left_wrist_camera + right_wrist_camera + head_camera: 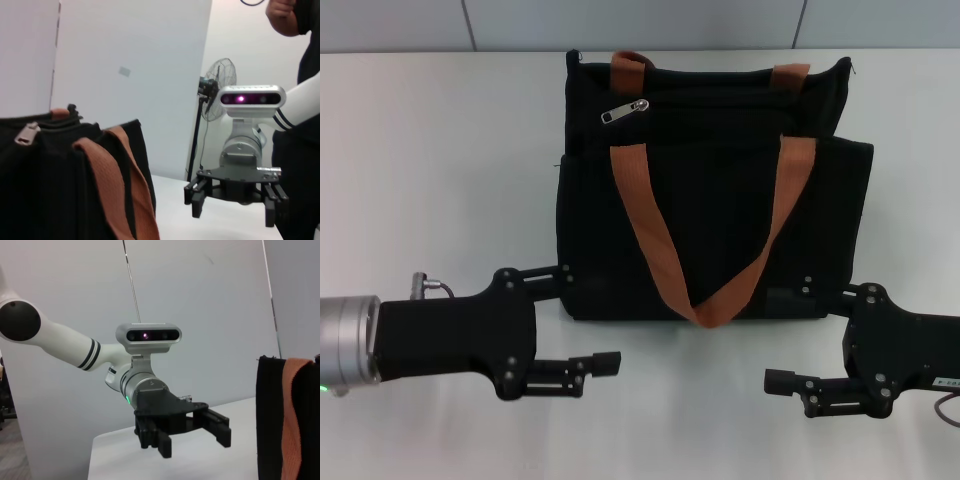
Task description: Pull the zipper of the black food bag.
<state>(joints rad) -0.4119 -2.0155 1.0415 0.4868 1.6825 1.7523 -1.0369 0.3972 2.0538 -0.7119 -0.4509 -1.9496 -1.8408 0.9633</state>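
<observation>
The black food bag lies on the white table, one of its two orange-brown handles draped over its front. The silver zipper sits near the bag's top edge, towards its left end, and shows again in the left wrist view. My left gripper is open, just in front of the bag's lower left corner. Open as well, my right gripper hovers before the lower right corner. Neither holds anything. Each wrist view shows the opposite gripper, the right gripper and the left gripper, beside the bag.
A wall borders the table's far edge behind the bag. In the left wrist view a standing fan and a person are off beyond the right arm. Bare table surface spreads to both sides of the bag.
</observation>
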